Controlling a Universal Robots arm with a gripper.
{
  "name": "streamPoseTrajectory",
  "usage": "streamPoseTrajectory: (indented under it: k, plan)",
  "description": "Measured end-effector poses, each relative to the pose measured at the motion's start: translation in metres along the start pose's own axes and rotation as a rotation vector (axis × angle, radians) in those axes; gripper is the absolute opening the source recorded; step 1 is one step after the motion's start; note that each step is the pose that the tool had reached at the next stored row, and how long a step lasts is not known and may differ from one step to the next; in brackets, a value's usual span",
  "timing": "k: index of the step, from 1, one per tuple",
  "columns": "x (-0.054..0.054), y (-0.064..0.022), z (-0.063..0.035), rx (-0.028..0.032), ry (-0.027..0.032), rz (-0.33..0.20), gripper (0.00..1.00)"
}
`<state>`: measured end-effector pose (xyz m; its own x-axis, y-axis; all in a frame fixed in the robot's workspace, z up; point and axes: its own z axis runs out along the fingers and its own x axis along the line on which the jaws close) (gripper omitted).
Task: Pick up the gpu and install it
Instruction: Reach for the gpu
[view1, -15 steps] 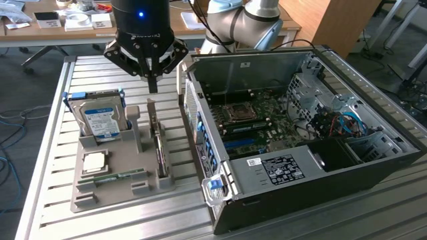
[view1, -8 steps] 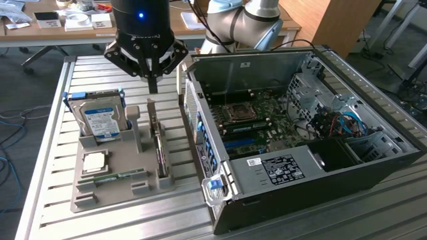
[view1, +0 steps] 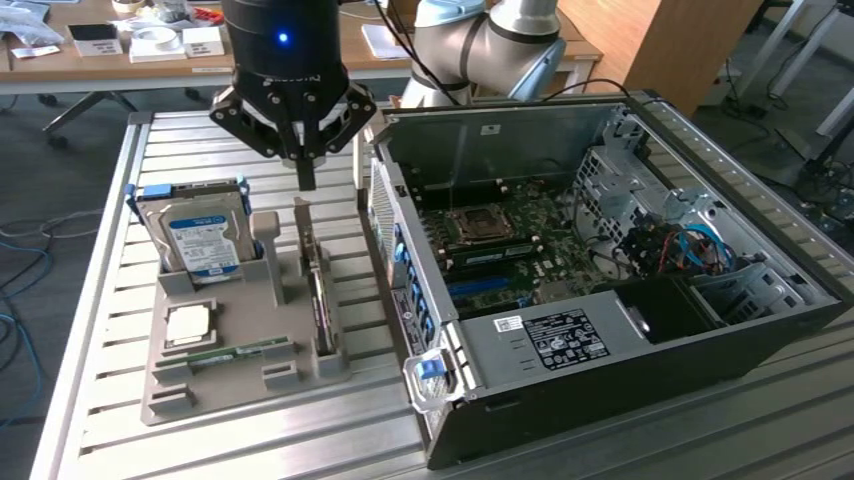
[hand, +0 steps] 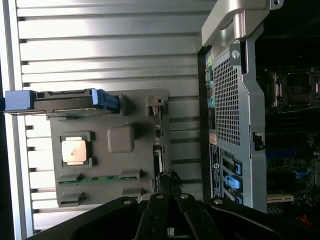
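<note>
The gpu (view1: 320, 300) is shown on edge in the grey holder (view1: 220, 385), at 9 o'clock of the computer case (view1: 641, 330), with closed jaws poised above; a square, centred grip on its thin top edge is advised.

Shiny ribbed metal table (view1: 87, 380) bears a matt grey plastic tray (view1: 227, 392).

We're looking down from high up in the exterior view, at a slant across the table (view1: 80, 330), far enough back to take in the tray (view1: 214, 380), the open case (view1: 627, 350) and the desks (view1: 107, 60) behind. Over to the wrist view: we're riding just behind the gripper (view1: 306, 178), facing straight down, much closer in. Both views share the tray, the drive (view1: 203, 235) and the case's near wall (view1: 390, 240). The dark board (view1: 534, 230) inside is probably shared too.
</note>
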<state>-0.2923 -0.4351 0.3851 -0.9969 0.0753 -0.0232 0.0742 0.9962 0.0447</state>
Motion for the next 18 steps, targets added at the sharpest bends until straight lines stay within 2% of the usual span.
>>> streamPoseTrajectory:
  k: [18]
  plan:
    - [0.0019,-0.0012,0.0035,-0.0003,-0.0002,0.000,0.11]
